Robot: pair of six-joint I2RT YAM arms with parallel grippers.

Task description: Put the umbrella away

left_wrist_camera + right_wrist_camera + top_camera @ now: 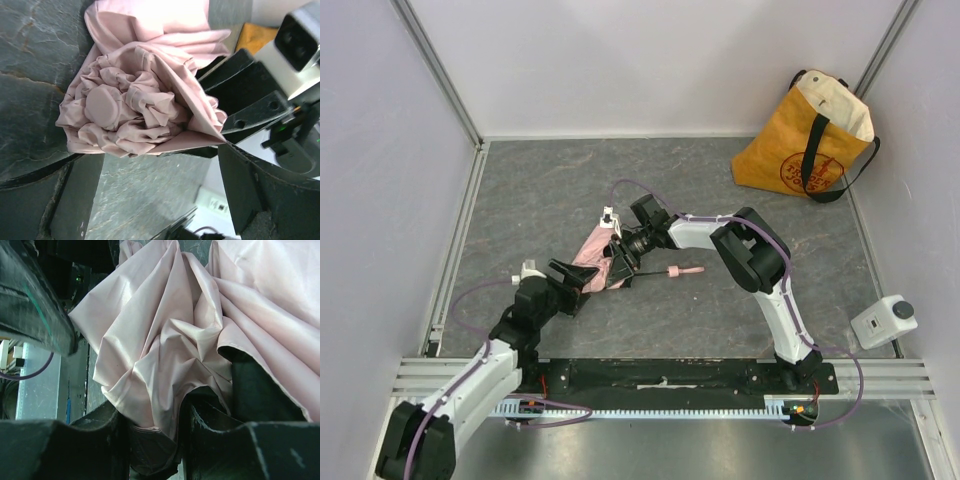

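On the table, the umbrella pinched in the right hand, left hand spread wide.

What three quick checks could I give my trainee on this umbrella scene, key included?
1. True or false: the umbrella's pink handle is inside the yellow tote bag.
2. What does the right gripper pinch? A the pink handle; B pink fabric; C the shaft.
3. Fill in: the left gripper's jaws stand ____.
Key: 1 false, the handle lies on the table, apart from the bag; 2 B; 3 open.
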